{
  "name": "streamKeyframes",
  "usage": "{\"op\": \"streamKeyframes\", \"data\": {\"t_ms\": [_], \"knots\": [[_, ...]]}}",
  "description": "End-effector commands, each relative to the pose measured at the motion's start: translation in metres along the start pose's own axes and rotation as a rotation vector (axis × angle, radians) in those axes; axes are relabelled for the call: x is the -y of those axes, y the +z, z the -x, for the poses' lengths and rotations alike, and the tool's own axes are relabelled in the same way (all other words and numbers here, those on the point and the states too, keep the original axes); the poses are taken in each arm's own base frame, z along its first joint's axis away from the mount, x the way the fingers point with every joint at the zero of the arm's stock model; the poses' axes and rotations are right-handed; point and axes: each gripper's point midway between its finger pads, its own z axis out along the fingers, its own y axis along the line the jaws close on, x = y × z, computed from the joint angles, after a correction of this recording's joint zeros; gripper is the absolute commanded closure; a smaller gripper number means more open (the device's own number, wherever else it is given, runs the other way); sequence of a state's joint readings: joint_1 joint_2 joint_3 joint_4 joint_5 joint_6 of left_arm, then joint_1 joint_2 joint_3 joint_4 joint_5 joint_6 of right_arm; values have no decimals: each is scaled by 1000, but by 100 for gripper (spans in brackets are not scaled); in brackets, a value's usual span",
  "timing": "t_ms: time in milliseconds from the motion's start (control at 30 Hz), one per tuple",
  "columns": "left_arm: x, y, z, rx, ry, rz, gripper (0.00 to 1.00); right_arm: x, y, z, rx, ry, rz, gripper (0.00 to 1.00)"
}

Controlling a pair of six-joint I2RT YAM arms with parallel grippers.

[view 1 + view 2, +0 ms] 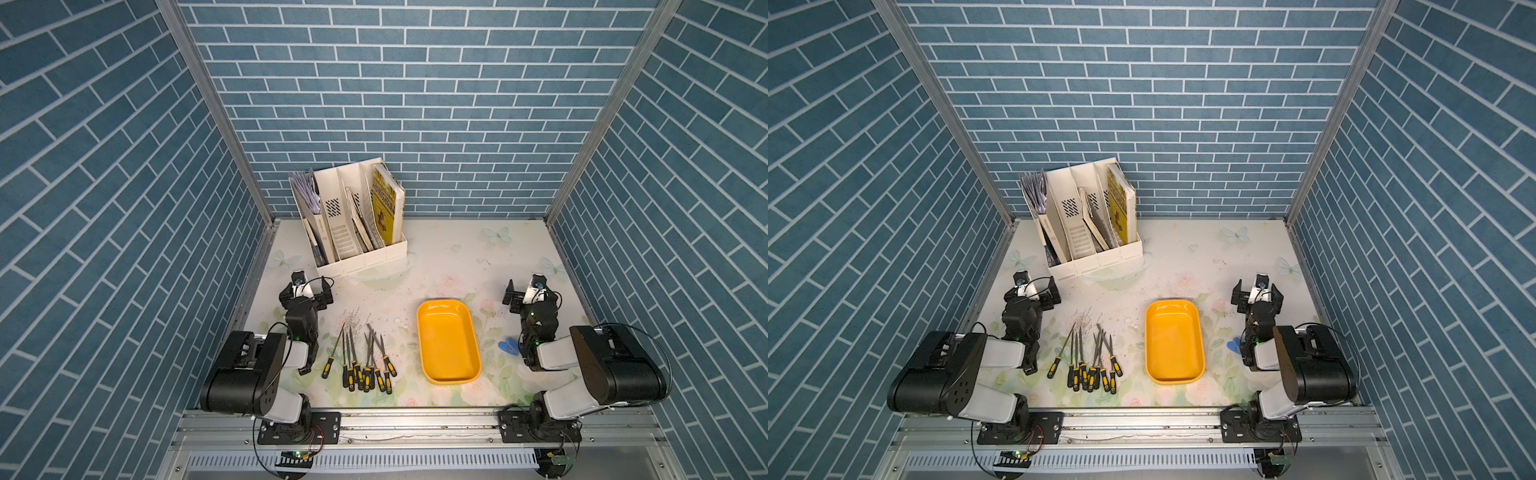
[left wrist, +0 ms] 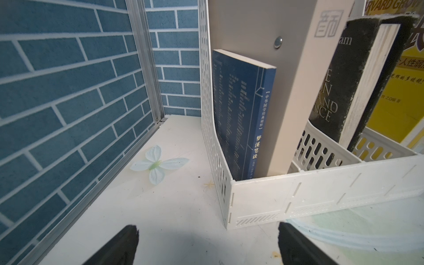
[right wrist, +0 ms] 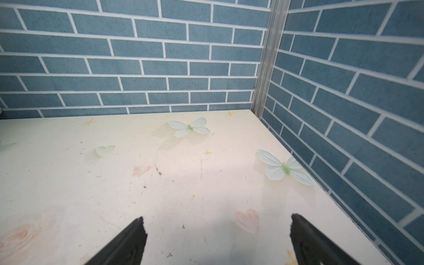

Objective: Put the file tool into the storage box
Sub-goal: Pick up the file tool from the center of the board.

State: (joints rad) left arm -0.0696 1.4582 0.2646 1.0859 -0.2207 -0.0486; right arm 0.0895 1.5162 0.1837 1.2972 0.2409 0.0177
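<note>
Layout for the file-stowing task, with nothing grasped. The file tools (image 1: 368, 361) lie flat on the table (image 1: 449, 257) in a loose bundle. One lone file (image 1: 334, 351) sits just apart from it, on the side towards the left arm. The storage box (image 1: 446, 340) is empty and stands on the bundle's other side, near it but not touching.

The left gripper (image 1: 306, 293) has its jaws wide apart and holds nothing. In the left wrist view its fingertips (image 2: 130, 231) point at the foot of the magazine organizer (image 1: 349, 216), away from the work. The right gripper (image 1: 530, 295) is likewise spread and empty, and faces bare table and the corner of the wall.

Key relation: the files lie behind the left gripper's fingertips, back towards that arm's base and off to its right. From the right gripper they lie beyond the box, so the left arm is judged the nearer. Each file's long axis runs roughly fore and aft, with the black-and-yellow handle towards the arm bases and the blade away. That is close to parallel with the box's long side.

The coming move probably needs the left wrist to turn downward and draw back, with the jaws set across a handle. The lone file looks the easiest to take. A blue clip (image 1: 509, 347) beside the right arm plays no part.
</note>
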Motion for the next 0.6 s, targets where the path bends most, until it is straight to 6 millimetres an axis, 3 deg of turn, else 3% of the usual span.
{"op": "streamKeyframes", "data": {"t_ms": [0, 133, 200, 300, 333, 433, 567], "knots": [[4, 16, 38, -45, 19, 10, 0, 6, -5, 23, 68, -19, -40, 1], [13, -8, 102, 3, 17, -19, 0, 8, -3, 53, 6, 13, -98, 1], [13, -25, 120, -31, -1, -8, 0, 0, -4, 70, -44, 48, -63, 2], [20, -65, 139, -155, -48, -14, 0, -30, -17, 98, -119, 83, 40, 2], [23, -77, 137, -212, -60, -20, 0, -41, -23, 105, -144, 90, 67, 2], [25, -117, 105, -481, -77, -21, 0, -78, -46, 126, -230, 87, 170, 2], [19, -159, 42, -834, -76, 5, 0, -116, -77, 129, -375, 167, 297, 2]]}}
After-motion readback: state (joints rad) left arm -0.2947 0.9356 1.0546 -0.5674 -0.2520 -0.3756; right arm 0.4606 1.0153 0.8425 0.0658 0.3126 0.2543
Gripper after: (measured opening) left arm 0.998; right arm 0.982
